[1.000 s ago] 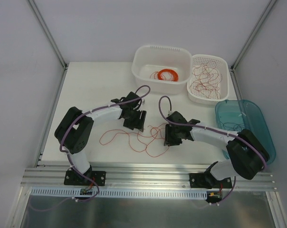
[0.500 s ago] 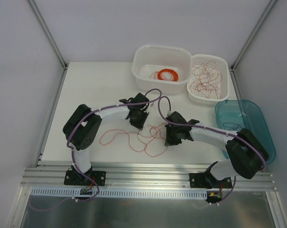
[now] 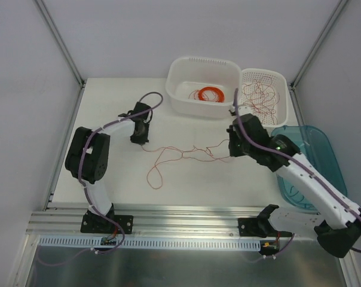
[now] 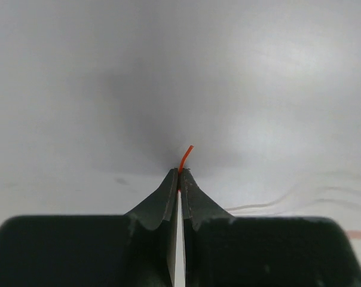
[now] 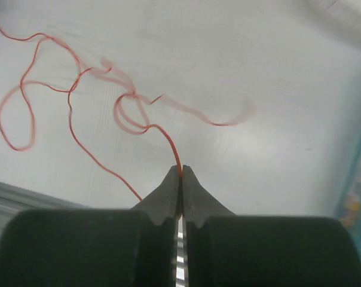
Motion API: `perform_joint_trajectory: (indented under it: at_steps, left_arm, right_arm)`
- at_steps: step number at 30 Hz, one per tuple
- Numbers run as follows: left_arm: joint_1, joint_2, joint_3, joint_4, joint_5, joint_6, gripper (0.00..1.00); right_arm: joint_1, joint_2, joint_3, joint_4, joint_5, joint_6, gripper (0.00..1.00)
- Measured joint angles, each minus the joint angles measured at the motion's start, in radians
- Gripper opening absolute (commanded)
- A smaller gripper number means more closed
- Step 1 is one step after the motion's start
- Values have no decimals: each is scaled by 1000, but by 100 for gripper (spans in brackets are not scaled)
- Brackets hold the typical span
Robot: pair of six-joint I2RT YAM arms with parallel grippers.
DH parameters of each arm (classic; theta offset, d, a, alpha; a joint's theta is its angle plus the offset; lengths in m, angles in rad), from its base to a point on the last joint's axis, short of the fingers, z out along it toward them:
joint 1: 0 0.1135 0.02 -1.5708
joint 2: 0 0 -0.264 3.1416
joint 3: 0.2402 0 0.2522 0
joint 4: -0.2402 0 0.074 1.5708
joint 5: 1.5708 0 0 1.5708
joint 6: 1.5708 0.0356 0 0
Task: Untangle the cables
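The cables (image 3: 186,152) are hair-thin red strands strung across the white table between my two grippers, with a small knot of loops near the middle and one long loop (image 3: 153,178) sagging toward the near edge. My left gripper (image 3: 139,141) is shut on the left end; in the left wrist view a short orange-red tip (image 4: 186,153) pokes out beyond the pinched fingertips (image 4: 179,173). My right gripper (image 3: 232,148) is shut on the right end; in the right wrist view the red strand (image 5: 167,139) runs from the closed tips (image 5: 180,171) out to the blurred loops (image 5: 129,113).
A white tub (image 3: 179,76) at the back holds a neat orange ring coil (image 3: 210,94). Beside it is a white mesh basket (image 3: 265,74) with loose red wires (image 3: 258,98). A teal tray (image 3: 327,149) lies at the right. An aluminium rail (image 3: 186,222) borders the near edge.
Both grippers closed on the red strands and moved apart, the left toward the far left and the right toward the far right. The heap has been drawn out into a line.
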Motion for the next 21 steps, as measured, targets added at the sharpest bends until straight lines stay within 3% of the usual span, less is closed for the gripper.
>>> perform_joint_trajectory:
  at_steps: [7, 14, 19, 21]
  left_arm:
    - [349, 0, 12, -69, -154, -3, 0]
    - [520, 0, 96, -133, -166, -31, 0]
    - [588, 0, 148, -154, -141, -50, 0]
    - [586, -2, 150, -158, -91, -58, 12]
  right_arm:
    - [-80, -159, 339, -164, 186, -193, 1]
    - [-109, -259, 471, -208, 253, -293, 1]
    - [-110, -280, 491, -204, 219, -315, 1]
    - [-110, -276, 486, -203, 188, -315, 1]
